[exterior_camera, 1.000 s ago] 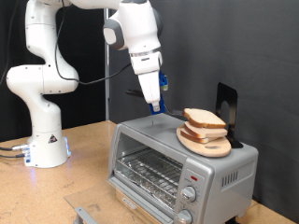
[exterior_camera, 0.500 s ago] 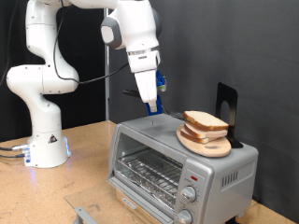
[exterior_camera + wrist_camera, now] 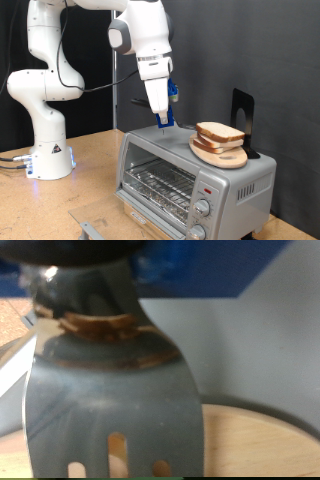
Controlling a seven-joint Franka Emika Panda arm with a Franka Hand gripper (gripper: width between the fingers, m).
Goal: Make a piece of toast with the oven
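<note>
- Oven (image 3: 195, 175) nearest, door open, rack bare.
- On its roof, a stack of bread slices tops a wooden plate (image 3: 222, 155), near the right edge.
- Gripper (image 3: 163, 121) hovers over open roof, gripping a slotted spatula (image 3: 112, 410).

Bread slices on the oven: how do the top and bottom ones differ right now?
The top slice shows its whole pale face; the bottom slice shows only its edge. The top one sits shifted toward the exterior view's right; the bottom one touches the wooden plate. Both have tan-brown crusts and lie flat.
</note>
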